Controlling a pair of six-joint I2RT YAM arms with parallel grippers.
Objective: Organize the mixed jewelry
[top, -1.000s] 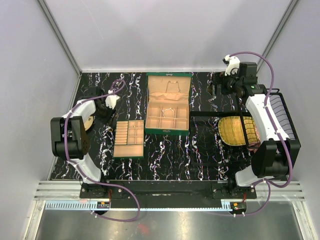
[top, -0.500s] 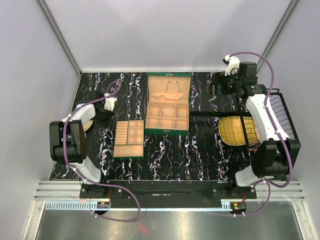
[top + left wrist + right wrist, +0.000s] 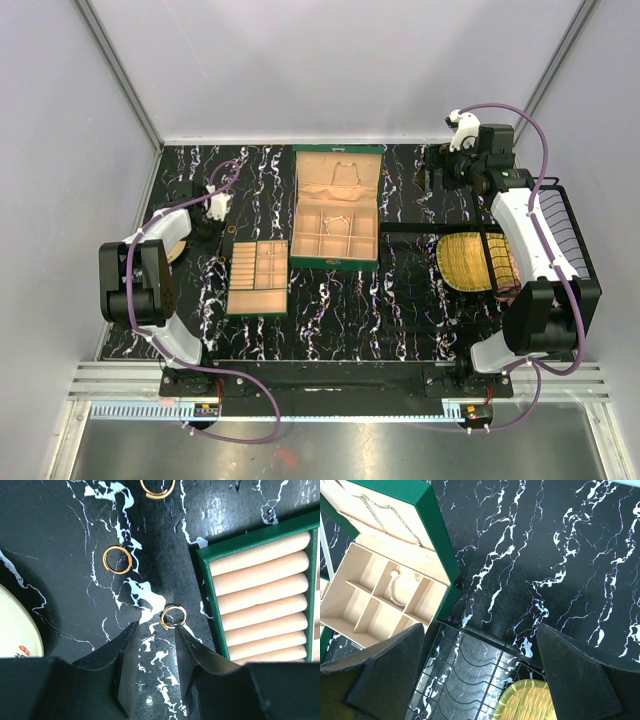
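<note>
Three small gold rings lie on the black marble table in the left wrist view: one (image 3: 173, 616) just ahead of my right fingertip (image 3: 192, 650), one (image 3: 117, 559) further out, one (image 3: 157, 489) cut by the top edge. My left gripper (image 3: 156, 630) is open and empty, low over the table, left of the tan tray (image 3: 260, 575). The open green box (image 3: 336, 207) holds a whitish bracelet (image 3: 400, 587) in a compartment and a thin chain (image 3: 387, 512) in its lid. My right gripper (image 3: 480, 645) is wide open and empty, high over the back right.
A black wire rack (image 3: 480, 260) with a yellow woven mat (image 3: 470, 262) stands at the right. A round whitish disc (image 3: 12, 625) lies left of the left gripper. The tan tray (image 3: 258, 300) sits front left of the green box.
My left gripper has shifted slightly left and to the front near the rings. The right arm has not moved.
</note>
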